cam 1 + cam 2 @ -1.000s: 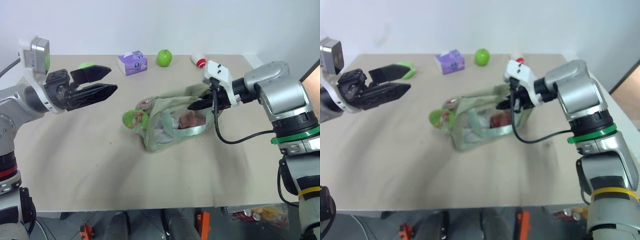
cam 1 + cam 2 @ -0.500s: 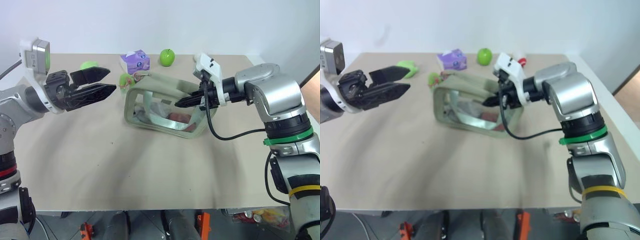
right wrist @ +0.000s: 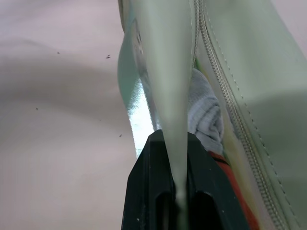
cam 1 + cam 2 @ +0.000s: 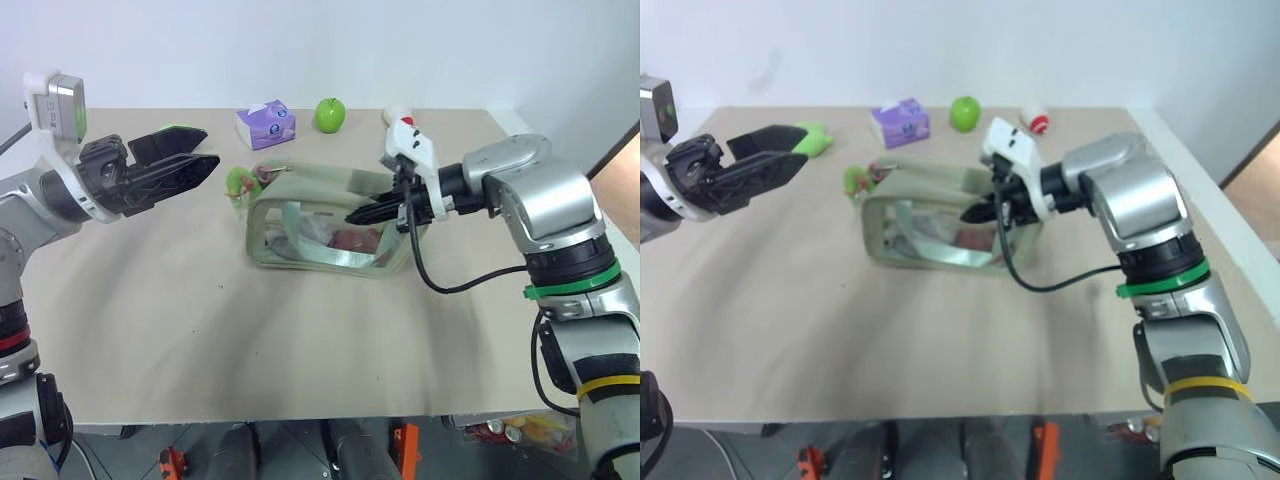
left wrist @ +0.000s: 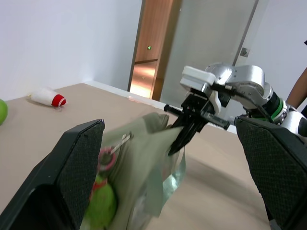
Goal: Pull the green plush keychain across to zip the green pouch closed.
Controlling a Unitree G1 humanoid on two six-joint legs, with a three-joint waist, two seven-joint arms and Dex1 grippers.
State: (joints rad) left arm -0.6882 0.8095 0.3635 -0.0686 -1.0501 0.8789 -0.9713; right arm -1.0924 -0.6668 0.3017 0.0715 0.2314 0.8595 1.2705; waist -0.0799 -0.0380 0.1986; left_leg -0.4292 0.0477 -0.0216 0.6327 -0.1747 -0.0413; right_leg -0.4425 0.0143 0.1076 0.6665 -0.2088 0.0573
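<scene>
1 pouch [image 4: 325, 225], 1 keychain [image 4: 238, 181], 1 apple [image 4: 329, 114]

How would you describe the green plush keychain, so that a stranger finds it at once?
Start at the green pouch in the middle of the table. At its end nearer the left pincer hangs the green plush keychain, a fuzzy lime ball, not glossy like the apple.

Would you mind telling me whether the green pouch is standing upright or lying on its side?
Upright: the green pouch stands on its base, clear window facing forward, with the right gripper pinching its top edge.
</scene>
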